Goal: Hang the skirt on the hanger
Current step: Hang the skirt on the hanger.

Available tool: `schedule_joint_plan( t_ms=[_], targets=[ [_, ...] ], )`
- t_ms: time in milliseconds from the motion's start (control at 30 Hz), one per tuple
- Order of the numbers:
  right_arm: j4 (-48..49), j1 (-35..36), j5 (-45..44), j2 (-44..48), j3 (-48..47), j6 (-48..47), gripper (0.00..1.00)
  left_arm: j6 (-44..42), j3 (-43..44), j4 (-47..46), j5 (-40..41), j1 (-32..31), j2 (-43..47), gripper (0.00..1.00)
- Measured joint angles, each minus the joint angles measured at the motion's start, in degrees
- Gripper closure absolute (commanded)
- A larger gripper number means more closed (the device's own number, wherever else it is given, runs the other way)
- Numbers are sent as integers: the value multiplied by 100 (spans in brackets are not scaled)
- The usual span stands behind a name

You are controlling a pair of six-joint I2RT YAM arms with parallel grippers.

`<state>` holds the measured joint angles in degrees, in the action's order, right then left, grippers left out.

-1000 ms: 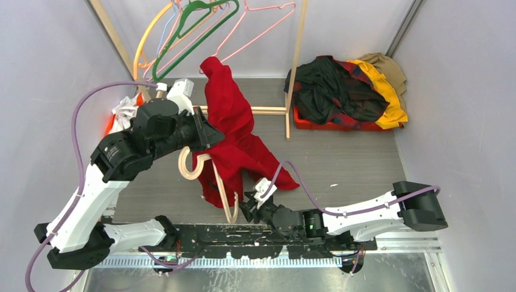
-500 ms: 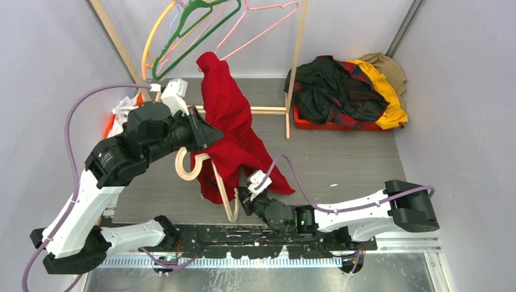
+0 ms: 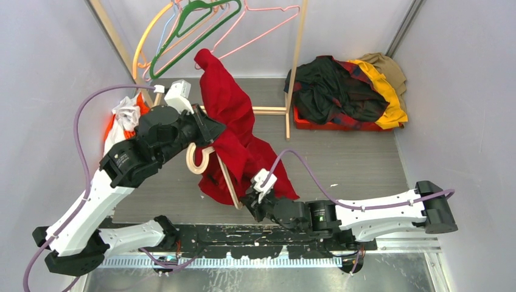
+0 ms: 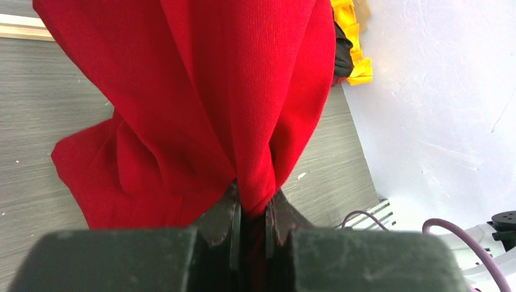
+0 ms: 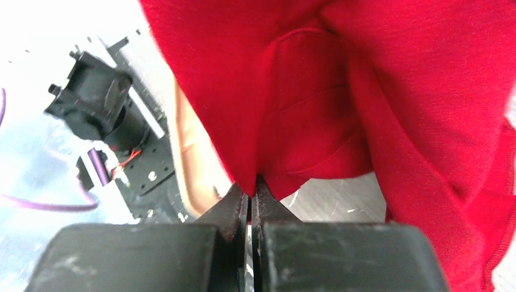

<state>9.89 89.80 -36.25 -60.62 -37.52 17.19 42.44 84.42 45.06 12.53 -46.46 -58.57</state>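
The skirt [image 3: 234, 115] hung from upper centre down to mid-frame, draped over the cream hanger [image 3: 230, 191], whose long arm slanted toward lower centre. The left gripper [image 3: 214, 131] pinched its upper folds. The right gripper [image 3: 251, 199], nearer the hem, pinched the lower edge beside the hanger's end.

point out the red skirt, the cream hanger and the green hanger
skirt [image 3: 234, 115], top external view, on its hanging middle folds
cream hanger [image 3: 190, 160], top external view, on its curved hook
green hanger [image 3: 195, 42], top external view, on its long lower bar
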Motion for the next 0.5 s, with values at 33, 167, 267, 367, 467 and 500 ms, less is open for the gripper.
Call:
schedule_joint_plan(
  t_ms=[33,167,267,367,467,500],
  targets=[
    [-245,28,151,15,-90,70,99,-33,-50,-136,59,0,7,100],
    [-844,70,706,17,-308,271,99,-138,-291,-527,223,-22,31,100],
    [-1172,85,1078,85,-354,402,99,-232,-365,-625,306,-33,31,100],
    [-1440,87,1403,328,-363,511,99,-293,-404,-765,382,-39,33,100],
    [-1628,87,1626,629,-444,601,99,-354,-518,-1003,461,-48,55,100],
    [-1668,90,1687,706,-481,621,99,-372,-577,-1102,501,-48,70,100]
  ],
)
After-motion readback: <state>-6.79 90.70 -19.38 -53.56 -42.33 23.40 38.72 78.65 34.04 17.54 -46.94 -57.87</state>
